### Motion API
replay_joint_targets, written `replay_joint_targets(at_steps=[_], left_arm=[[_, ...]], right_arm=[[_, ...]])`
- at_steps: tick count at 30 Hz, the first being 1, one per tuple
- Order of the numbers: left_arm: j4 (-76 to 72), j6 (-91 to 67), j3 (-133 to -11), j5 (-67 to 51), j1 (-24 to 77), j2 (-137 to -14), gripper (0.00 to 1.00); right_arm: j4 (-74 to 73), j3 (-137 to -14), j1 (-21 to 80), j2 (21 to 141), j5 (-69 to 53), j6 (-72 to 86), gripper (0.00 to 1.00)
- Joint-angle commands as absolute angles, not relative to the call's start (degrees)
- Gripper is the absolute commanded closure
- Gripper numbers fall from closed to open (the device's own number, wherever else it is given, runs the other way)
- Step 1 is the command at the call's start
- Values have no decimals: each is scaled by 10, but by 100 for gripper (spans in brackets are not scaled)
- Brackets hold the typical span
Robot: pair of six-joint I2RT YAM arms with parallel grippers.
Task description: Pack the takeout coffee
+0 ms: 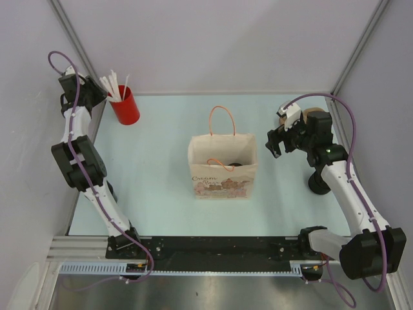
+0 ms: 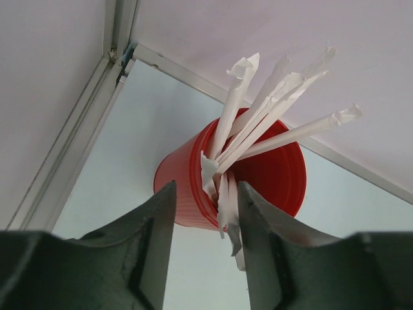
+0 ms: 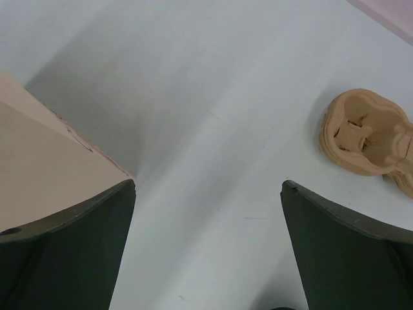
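A small dark round shape [image 1: 234, 165] shows inside the mouth of the paper bag [image 1: 222, 174]; it looks like the takeout coffee, mostly hidden by the bag's walls. The bag stands upright mid-table with one orange handle raised; its corner also shows in the right wrist view [image 3: 39, 155]. My right gripper [image 1: 279, 143] is open and empty, just right of the bag and above bare table [image 3: 208, 187]. My left gripper [image 1: 93, 95] is at the far left by the red cup of white straws [image 1: 126, 106]. Its jaws [image 2: 205, 194] are partly open, with straw ends hanging between them.
A brown moulded cup carrier [image 3: 368, 132] lies at the back right, partly behind my right wrist [image 1: 311, 112]. A squat black round piece [image 1: 318, 183] stands by the right edge under my right arm. Walls close in the back and both sides.
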State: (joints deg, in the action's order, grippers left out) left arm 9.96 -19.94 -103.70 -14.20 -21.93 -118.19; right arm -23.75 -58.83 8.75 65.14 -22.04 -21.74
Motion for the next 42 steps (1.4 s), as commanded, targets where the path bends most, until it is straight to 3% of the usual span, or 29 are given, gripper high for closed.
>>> replay_joint_targets(at_steps=[1,15,21,29,31,36,42], left_arm=[[89,-189,-1055,-148,-221,-1168,59],[102,-173,-1065,-146,-221,-1143,91],[111,-175,-1063,-154,-221,-1129,100],[120,-186,-1052,-181,-221,-1088,95],[125,-187,-1050,-185,-221,-1085,85],[126,-189,-1045,-195,-221,-1078,70],[127,-198,-1049,-224,-214,-1078,69]], right_arm=[[-229,-588,86,652,-220,-227,1],[-229,-588,83,651,-221,-226,1],[-229,-588,83,651,-223,-226,1],[-232,-588,79,650,-230,-224,1],[-231,-588,79,648,-231,-222,1],[-233,-588,72,643,-239,-222,1],[-233,-588,70,642,-241,-222,1]])
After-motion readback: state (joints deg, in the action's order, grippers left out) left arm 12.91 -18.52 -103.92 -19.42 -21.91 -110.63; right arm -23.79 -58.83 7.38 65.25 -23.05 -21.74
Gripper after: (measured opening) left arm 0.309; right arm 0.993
